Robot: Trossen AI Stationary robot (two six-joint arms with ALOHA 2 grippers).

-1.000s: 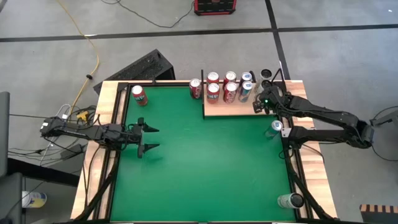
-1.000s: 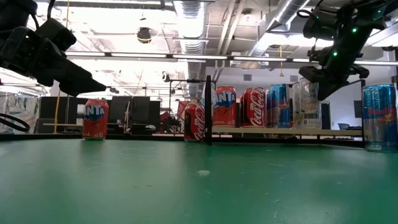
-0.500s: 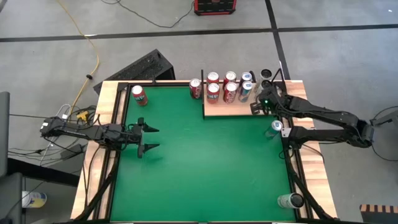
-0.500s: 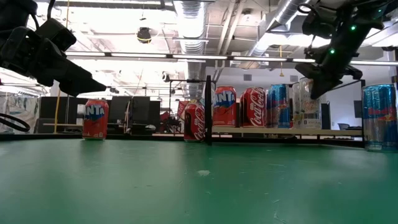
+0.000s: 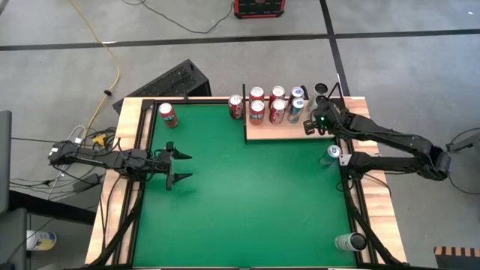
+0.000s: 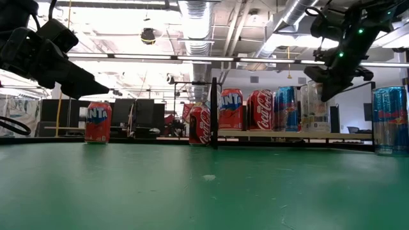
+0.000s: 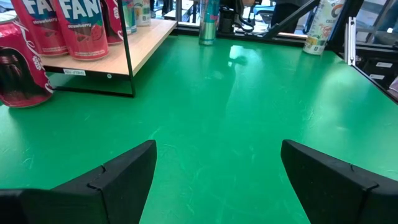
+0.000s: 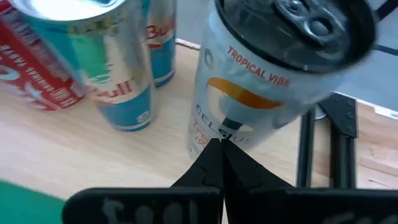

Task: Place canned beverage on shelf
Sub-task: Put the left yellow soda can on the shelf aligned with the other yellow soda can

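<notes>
Since a second ago the right gripper [image 8: 219,155] has edged slightly along the shelf [image 5: 277,132], fingers pressed together and empty, just beside a white Celsius can [image 8: 273,81] standing upright at the shelf's right end. Across the green tabletop [image 5: 240,195], the left gripper [image 5: 178,166] hovers wide open, holding nothing.

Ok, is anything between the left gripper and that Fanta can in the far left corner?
Nothing visible does. The left gripper is open above the green table, and the Fanta can stands alone with only bare green between them. The Coca-Cola can stands off to the side.
</notes>
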